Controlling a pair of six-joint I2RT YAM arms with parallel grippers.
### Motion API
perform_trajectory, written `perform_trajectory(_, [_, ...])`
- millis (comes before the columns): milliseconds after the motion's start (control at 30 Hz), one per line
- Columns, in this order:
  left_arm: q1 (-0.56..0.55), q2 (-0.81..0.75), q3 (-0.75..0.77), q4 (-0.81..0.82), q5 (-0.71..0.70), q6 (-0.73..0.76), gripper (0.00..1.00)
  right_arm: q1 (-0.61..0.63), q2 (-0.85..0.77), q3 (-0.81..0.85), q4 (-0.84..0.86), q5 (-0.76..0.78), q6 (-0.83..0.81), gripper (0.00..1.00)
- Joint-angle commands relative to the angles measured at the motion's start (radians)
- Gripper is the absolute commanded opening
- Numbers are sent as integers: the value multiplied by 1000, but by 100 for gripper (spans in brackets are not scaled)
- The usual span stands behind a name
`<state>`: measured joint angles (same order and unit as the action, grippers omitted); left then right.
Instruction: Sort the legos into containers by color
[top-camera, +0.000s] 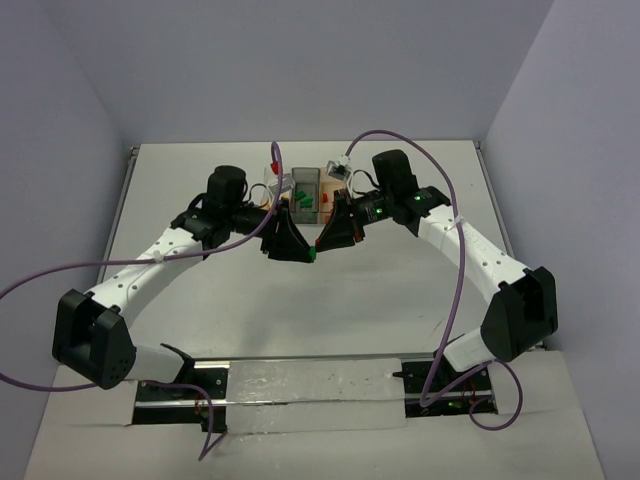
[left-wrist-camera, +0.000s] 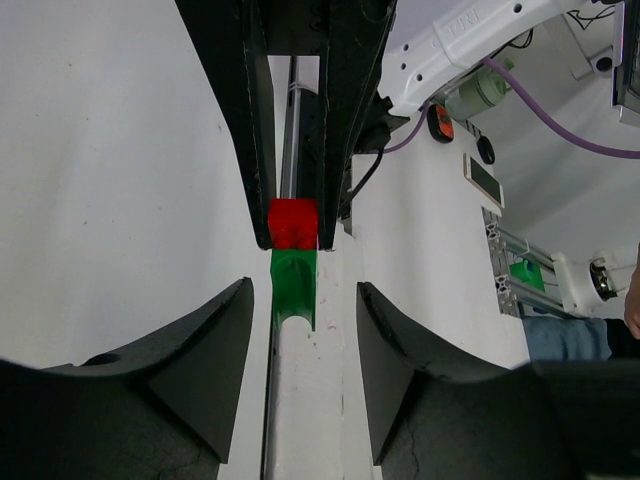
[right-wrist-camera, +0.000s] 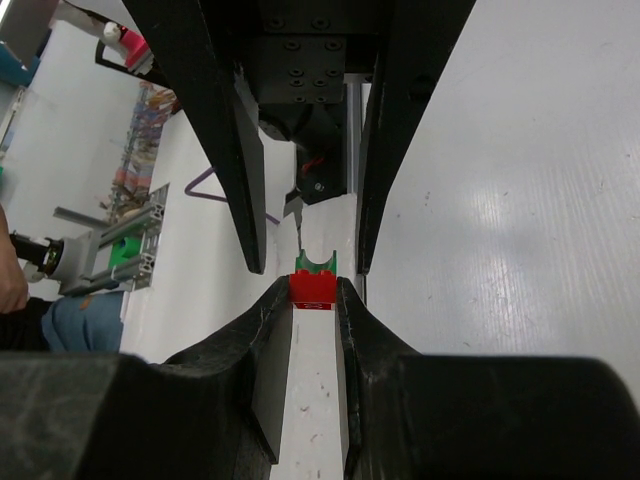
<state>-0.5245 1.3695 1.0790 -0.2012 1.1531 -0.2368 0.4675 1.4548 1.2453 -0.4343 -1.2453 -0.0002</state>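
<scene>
Red lego (right-wrist-camera: 312, 291) (green lego (right-wrist-camera: 315, 263) attached) between right gripper (right-wrist-camera: 312, 296) jaws

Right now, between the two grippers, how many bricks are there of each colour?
Red brick: 1, clamped in the right gripper
Green brick: 1, inside the open left gripper
Total: 2
</scene>
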Motion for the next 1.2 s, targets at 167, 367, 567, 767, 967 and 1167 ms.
perform_trajectory(167, [-5,0,2,20,-18,2,47,13,-30,52,12,-13,-3,0])
perform_trajectory(367, [-5,5,3,30,-24,-9,39,14,-24,52,16,-12,-1,0])
perform_trajectory(567, [-6,3,0,31,-31,-10,25,14,-22,51,17,-10,-1,0])
perform_trajectory(767, [-3,-9,-22,26,-48,-9,4,5,-25,52,6,-2,-1,0])
perform_trajectory(967, [42,-21,-32,0,-62,18,0,-26,-42,40,-24,7,-28,0])
perform_trajectory(1167, [123,-6,0,-61,-74,76,0,-63,-57,30,-85,20,-80,0])
